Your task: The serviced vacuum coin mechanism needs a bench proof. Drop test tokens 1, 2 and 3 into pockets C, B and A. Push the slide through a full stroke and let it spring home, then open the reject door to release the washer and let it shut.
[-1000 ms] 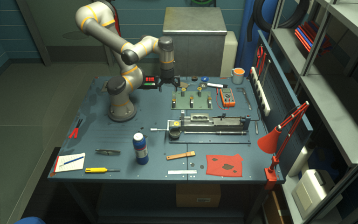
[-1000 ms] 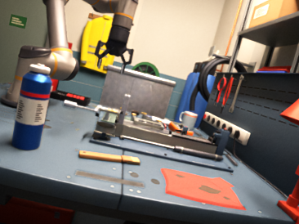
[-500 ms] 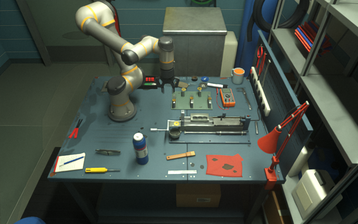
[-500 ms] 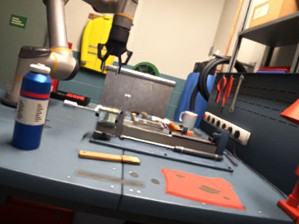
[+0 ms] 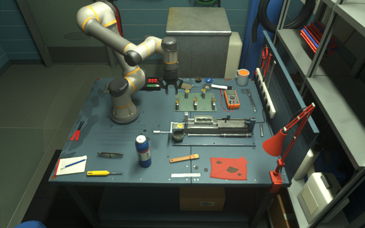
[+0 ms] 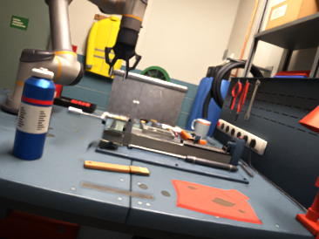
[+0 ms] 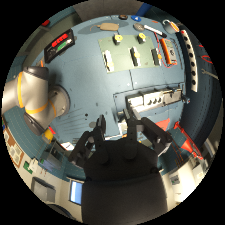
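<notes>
On the middle of the blue bench sits the grey coin mechanism (image 5: 212,126), with three round pockets (image 7: 154,101) in its top block, a slide rod sticking out to the left and a yellow disc (image 5: 179,125) above a small cup at its left end. Behind it a green mat (image 5: 195,102) carries several small stands with yellow tokens (image 7: 118,38) on them. My gripper (image 5: 170,88) hangs high above the bench's back edge, left of the mat, half closed and holding nothing.
Behind the bench stands a grey metal cabinet (image 5: 198,40). An orange multimeter (image 5: 232,99) and a mug (image 5: 242,77) sit right of the mat. A blue bottle (image 5: 143,151), a wooden stick (image 5: 184,158) and a red cloth (image 5: 228,168) lie toward the front edge.
</notes>
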You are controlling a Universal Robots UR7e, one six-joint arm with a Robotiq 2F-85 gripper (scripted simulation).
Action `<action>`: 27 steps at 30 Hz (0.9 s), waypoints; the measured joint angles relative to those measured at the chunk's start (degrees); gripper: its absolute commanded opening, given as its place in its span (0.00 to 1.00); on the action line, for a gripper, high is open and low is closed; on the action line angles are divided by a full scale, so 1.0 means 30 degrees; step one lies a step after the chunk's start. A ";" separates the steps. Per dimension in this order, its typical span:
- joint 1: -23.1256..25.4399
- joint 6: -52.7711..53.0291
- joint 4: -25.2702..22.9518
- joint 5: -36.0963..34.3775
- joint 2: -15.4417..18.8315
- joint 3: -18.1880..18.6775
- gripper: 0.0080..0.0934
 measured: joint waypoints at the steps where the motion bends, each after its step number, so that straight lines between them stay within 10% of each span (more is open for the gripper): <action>1: 0.0367 0.0383 -0.0013 -0.0002 0.0025 -0.0012 0.49; 11: 0.7249 0.7156 -0.0731 0.0033 0.1579 -0.0845 0.49; 27: 0.7453 0.7441 -0.0778 0.0011 0.1678 -0.0900 0.49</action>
